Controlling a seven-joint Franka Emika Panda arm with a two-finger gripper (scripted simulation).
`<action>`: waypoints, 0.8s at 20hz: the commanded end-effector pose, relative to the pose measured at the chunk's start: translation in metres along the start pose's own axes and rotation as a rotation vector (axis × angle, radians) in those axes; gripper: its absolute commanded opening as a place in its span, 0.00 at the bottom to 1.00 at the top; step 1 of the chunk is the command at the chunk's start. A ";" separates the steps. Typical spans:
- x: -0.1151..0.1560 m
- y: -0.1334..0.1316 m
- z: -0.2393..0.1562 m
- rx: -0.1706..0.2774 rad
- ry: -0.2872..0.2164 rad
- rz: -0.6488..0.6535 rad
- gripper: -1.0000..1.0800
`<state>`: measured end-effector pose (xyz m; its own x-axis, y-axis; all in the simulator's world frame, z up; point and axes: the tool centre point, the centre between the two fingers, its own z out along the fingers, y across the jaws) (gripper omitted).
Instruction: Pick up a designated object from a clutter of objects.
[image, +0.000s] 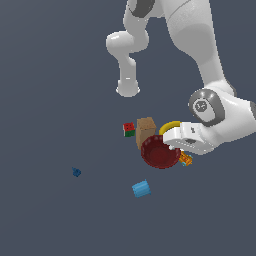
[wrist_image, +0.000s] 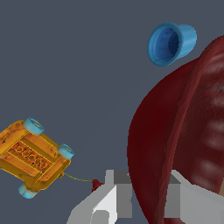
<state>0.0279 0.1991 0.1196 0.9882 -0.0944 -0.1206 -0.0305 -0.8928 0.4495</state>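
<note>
Gripping bowl (wrist_image: 183, 131) rim w/ pincer (wrist_image: 146, 197); plain dark grey floor (image: 50, 100).

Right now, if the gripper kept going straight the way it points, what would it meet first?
The bowl: its rim wall sits between the fingers of the gripper. Beyond that probably floor, though depth is unclear.

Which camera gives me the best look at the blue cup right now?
The wrist view: the blue cup appears large, lying on its side with its open mouth visible. In the exterior view it is only a small blue shape, apart from the other objects.
</note>
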 end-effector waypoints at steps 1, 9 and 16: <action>-0.006 0.012 -0.027 0.002 0.002 0.001 0.00; -0.028 0.049 -0.115 0.003 0.002 0.000 0.00; -0.045 0.080 -0.190 0.003 0.002 0.000 0.00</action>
<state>0.0108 0.2144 0.3101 0.9883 -0.0936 -0.1201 -0.0303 -0.8940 0.4470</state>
